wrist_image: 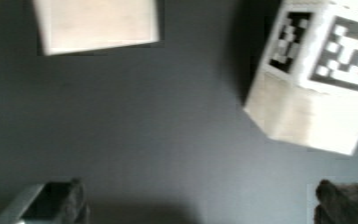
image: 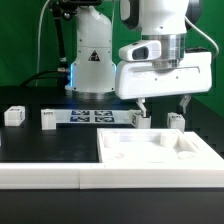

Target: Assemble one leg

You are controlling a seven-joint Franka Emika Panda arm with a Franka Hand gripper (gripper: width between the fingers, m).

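Note:
Several small white legs stand on the black table in the exterior view: one (image: 140, 120) and another (image: 177, 120) just behind the large white plate (image: 120, 158), and two more toward that view's left (image: 48, 118) (image: 14, 115). My gripper (image: 162, 104) hangs open and empty above the gap between the two nearer legs. In the wrist view a leg with black-and-white tags (wrist_image: 314, 85) lies to one side and a plain white leg face (wrist_image: 99, 25) shows at the far corner. The gripper (wrist_image: 197, 203) holds nothing, and only dark table lies between its fingertips (wrist_image: 51, 200).
The marker board (image: 95, 115) lies flat behind the legs, in front of the robot base (image: 92, 60). A low white ledge (image: 45, 176) runs along the front beside the plate.

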